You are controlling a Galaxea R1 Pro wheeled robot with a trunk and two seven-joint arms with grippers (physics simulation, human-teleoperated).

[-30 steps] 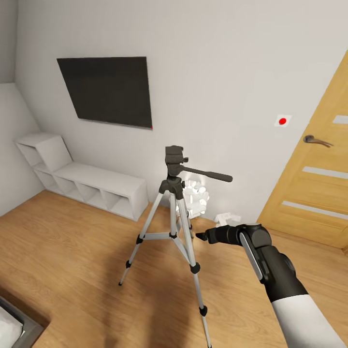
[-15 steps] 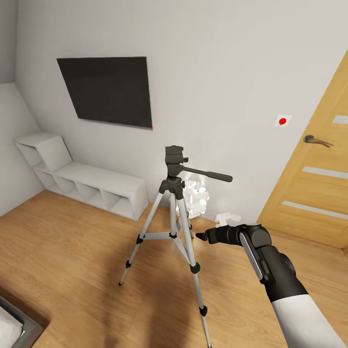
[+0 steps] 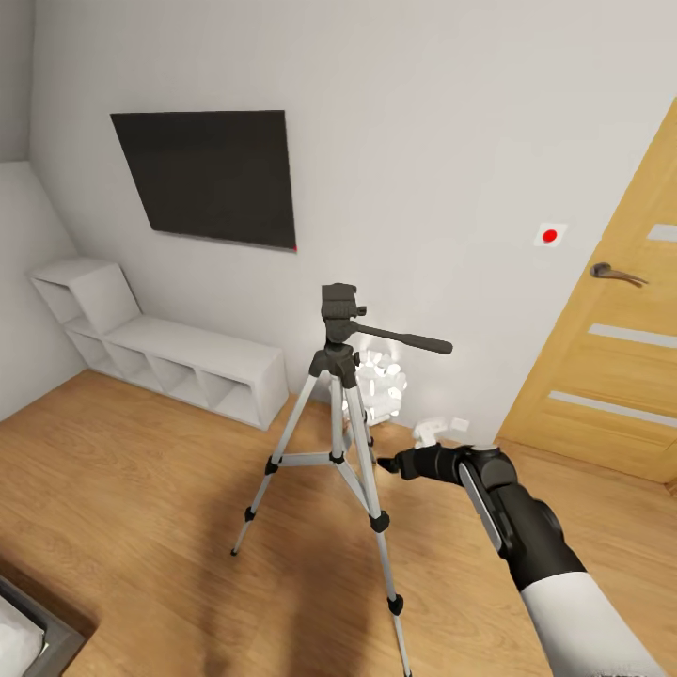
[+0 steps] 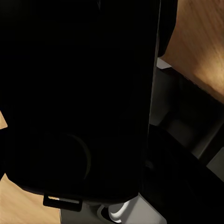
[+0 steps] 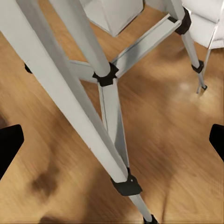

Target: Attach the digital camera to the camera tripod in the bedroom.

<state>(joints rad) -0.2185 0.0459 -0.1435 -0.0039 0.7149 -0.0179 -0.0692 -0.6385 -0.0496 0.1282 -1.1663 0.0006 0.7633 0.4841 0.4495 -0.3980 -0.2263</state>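
Observation:
The camera tripod (image 3: 337,385) stands on the wood floor in the middle of the bedroom, with silver legs, a black head (image 3: 338,308) and a pan handle pointing right. Nothing sits on its head. My right gripper (image 3: 384,462) hovers beside the tripod's right front leg, at about mid height. It is open, and in the right wrist view its black fingertips (image 5: 9,149) are spread wide with the tripod's legs (image 5: 70,93) beyond them. In the left wrist view a black boxy mass (image 4: 74,93) sits close up; I cannot tell whether it is the digital camera.
A black wall TV (image 3: 212,179) hangs above a white cube shelf (image 3: 188,362) at the left. The oak door (image 3: 611,357) is at the right. A white spiky lamp (image 3: 384,387) stands just behind the tripod. The bed's corner (image 3: 23,630) shows at lower left.
My right arm has shifted a little to the left, bringing the open gripper closer to the tripod's leg. The tripod has not moved.

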